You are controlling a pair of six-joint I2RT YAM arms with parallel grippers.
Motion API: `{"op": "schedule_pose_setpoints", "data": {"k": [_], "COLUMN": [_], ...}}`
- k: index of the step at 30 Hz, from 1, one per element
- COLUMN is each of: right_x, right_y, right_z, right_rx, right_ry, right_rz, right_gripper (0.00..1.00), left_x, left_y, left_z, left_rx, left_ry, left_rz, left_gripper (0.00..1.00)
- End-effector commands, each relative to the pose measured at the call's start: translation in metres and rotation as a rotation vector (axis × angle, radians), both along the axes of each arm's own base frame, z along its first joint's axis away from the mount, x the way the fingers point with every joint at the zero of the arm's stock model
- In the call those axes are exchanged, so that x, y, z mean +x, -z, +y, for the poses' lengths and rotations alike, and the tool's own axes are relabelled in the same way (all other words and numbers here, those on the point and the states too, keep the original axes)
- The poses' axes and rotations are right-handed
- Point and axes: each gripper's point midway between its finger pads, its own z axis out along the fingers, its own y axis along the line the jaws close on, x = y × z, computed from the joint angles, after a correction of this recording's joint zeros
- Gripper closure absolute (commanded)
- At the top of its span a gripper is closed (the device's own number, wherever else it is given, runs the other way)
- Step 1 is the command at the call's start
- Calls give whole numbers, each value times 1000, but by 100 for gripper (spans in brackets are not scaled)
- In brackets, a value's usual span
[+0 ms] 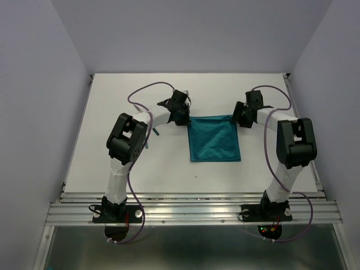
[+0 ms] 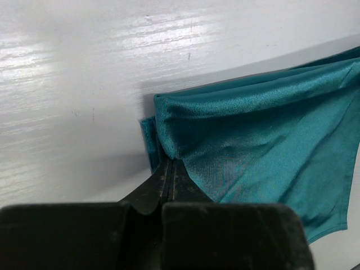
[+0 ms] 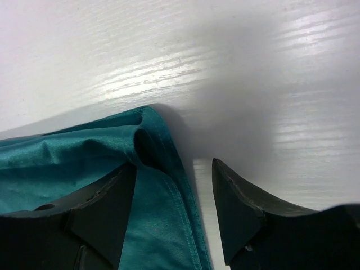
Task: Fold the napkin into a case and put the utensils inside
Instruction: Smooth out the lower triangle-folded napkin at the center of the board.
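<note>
Left fingers [image 2: 153, 194] are clamping the far-left corner of the teal napkin [image 2: 253, 140] lying on the desk [image 1: 169, 174] between both arms, while right fingers [image 3: 107, 208] are standing apart astride its far-right corner, risking a skewed, bunched fold should they close short.

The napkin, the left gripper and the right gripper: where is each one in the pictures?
napkin [image 1: 215, 139], top external view, middle of the teal cloth.
left gripper [image 2: 170, 164], left wrist view, fingertips shut on the napkin's corner.
right gripper [image 3: 174, 164], right wrist view, gap between its open fingertips.
</note>
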Motion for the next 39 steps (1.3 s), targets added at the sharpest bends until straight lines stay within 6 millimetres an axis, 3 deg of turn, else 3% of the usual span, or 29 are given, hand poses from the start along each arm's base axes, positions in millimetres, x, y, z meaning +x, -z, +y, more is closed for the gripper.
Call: {"op": "schedule_pose_setpoints", "data": {"k": [1,5,10,16,17,20,24,29,31,32,34,35,37,39], "right_x": [31,37,40,42,42,40,30,18,16,15,18,19,23,27], "right_y": [-22,-25,-13,-22,-32,-52,-68,-69,-58,-52,-49,-47,-49,-56], "right_z": [10,11,15,12,13,15,16,16,16,15,12,8,3,-10], "right_rx": [22,45,91,95,99,111,125,132,129,122,109,90,63,6], "right_ry": [-57,-69,-72,-27,-32,-45,-52,-52,-50,-45,-37,-22,-2,43], "right_rz": [-119,-139,-126,-160,-185,-236,-263,-254,-225,-203,-194,-189,-193,-206], "right_gripper": [39,42,50,78,86,99,99,99,94,79,65,46,38,34], "left_x": [10,10,9,9,10,10,11,14,16,16,17,17,17,16], "left_y": [-17,-17,-16,-18,-21,-29,-44,-55,-51,-45,-38,-32,-30,-31], "left_z": [-10,-10,-11,-10,-10,-11,-10,-11,-10,-11,-11,-10,-10,-7], "left_rx": [-28,-28,-30,-26,-28,-30,-40,-42,-33,-27,-15,-8,0,7], "left_ry": [42,49,54,60,63,72,81,85,81,83,84,82,82,73], "left_rz": [-39,-38,-33,-37,-43,-60,-87,-114,-111,-101,-84,-71,-67,-71], "left_gripper": [100,100,100,100,100,100,100,100,100,100,100,97,87,69]}}
